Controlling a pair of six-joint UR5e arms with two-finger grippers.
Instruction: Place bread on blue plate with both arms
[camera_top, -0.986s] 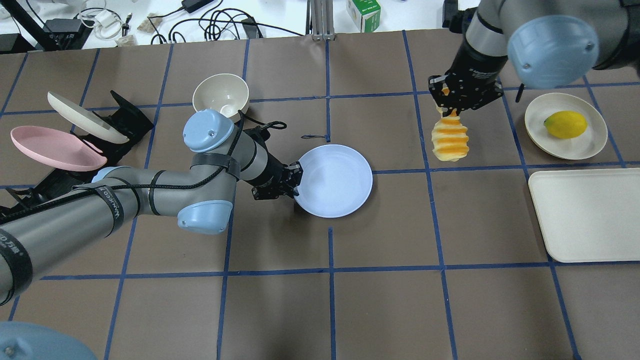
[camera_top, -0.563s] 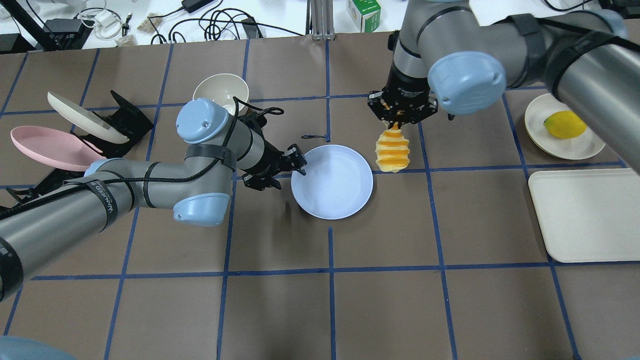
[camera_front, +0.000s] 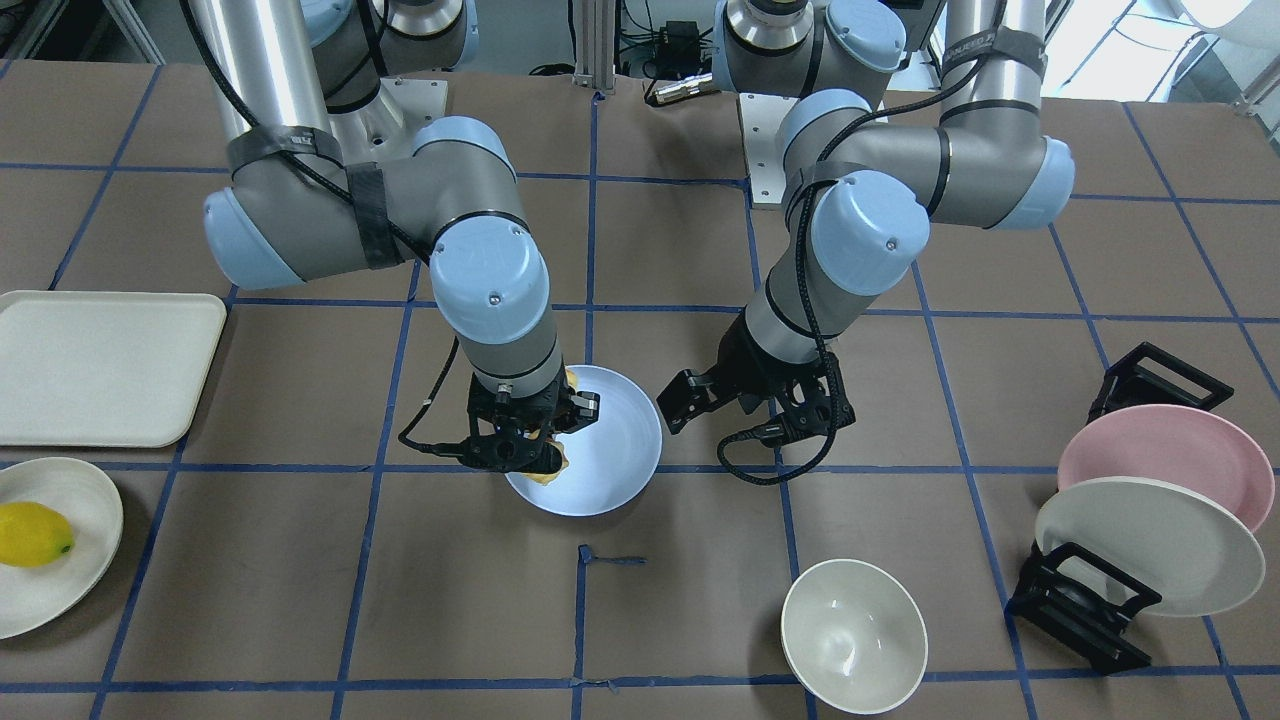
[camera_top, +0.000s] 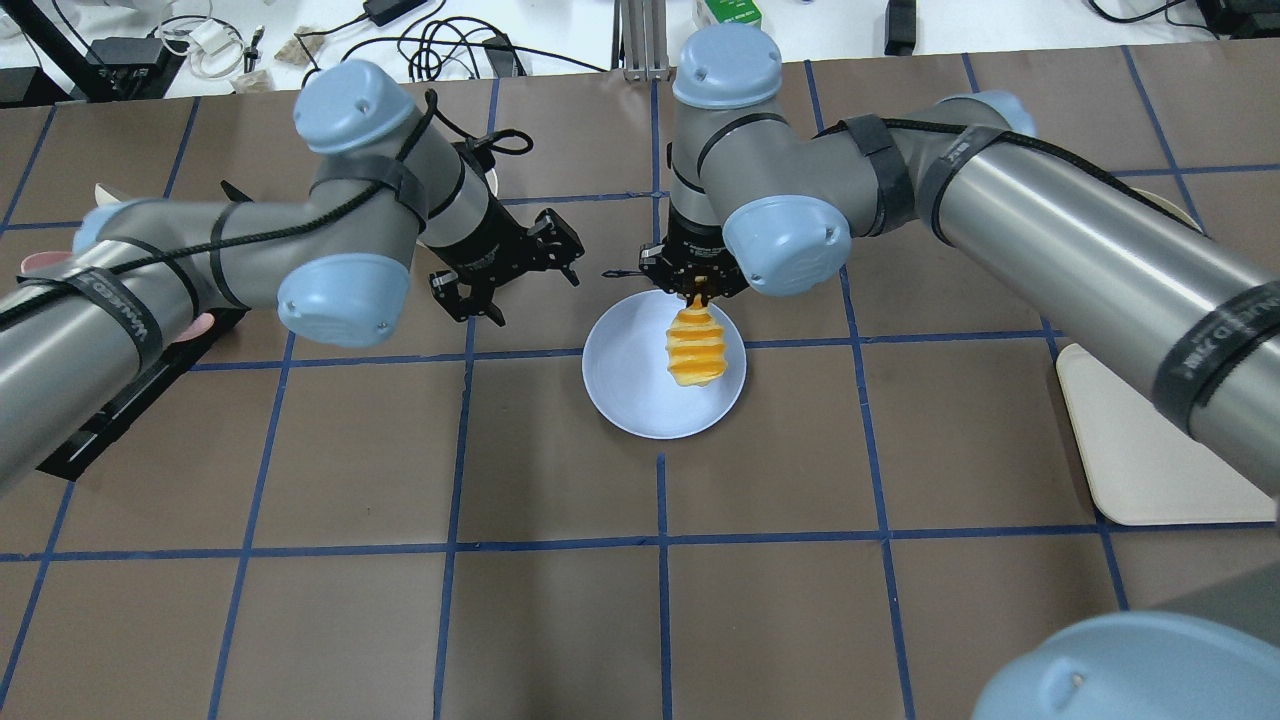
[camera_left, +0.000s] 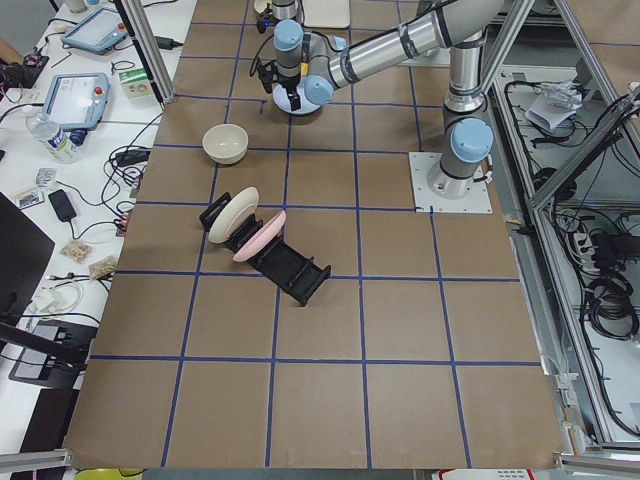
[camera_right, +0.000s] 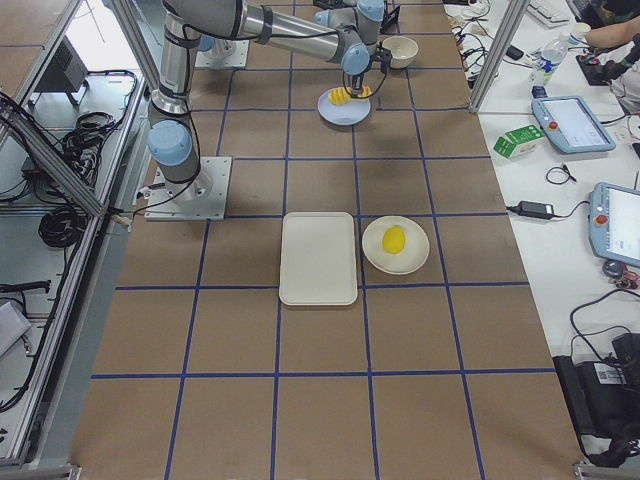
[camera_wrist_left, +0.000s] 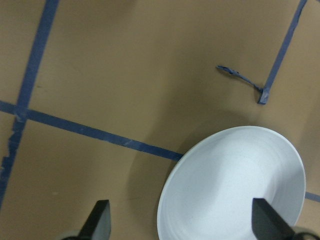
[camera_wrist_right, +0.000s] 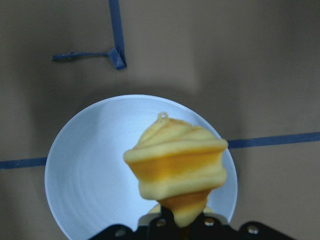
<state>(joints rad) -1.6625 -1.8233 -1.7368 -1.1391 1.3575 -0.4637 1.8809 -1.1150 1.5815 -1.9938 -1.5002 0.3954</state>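
Observation:
The bread (camera_top: 697, 347) hangs by one end from my right gripper (camera_top: 697, 292), which is shut on it, over the right half of the blue plate (camera_top: 630, 375). The right wrist view shows the loaf (camera_wrist_right: 175, 160) end-on above the plate (camera_wrist_right: 85, 175). I cannot tell whether its lower end touches the plate. In the front-facing view the right gripper (camera_front: 520, 445) hides most of the bread (camera_front: 570, 381). My left gripper (camera_top: 535, 295) is open and empty, up and left of the plate and apart from it. Its fingers (camera_wrist_left: 97, 225) frame the plate's rim (camera_wrist_left: 200, 165).
A cream bowl (camera_front: 853, 635) stands near the left arm. A black rack holds a pink plate (camera_front: 1165, 455) and a cream plate (camera_front: 1150, 545). A lemon (camera_front: 33, 533) lies on a cream plate, and a cream tray (camera_front: 100, 365) is beside it on the right arm's side.
My right arm has carried the bread leftward from near the lemon plate to over the blue plate. My left gripper has come off the plate's rim and drawn back up and left.

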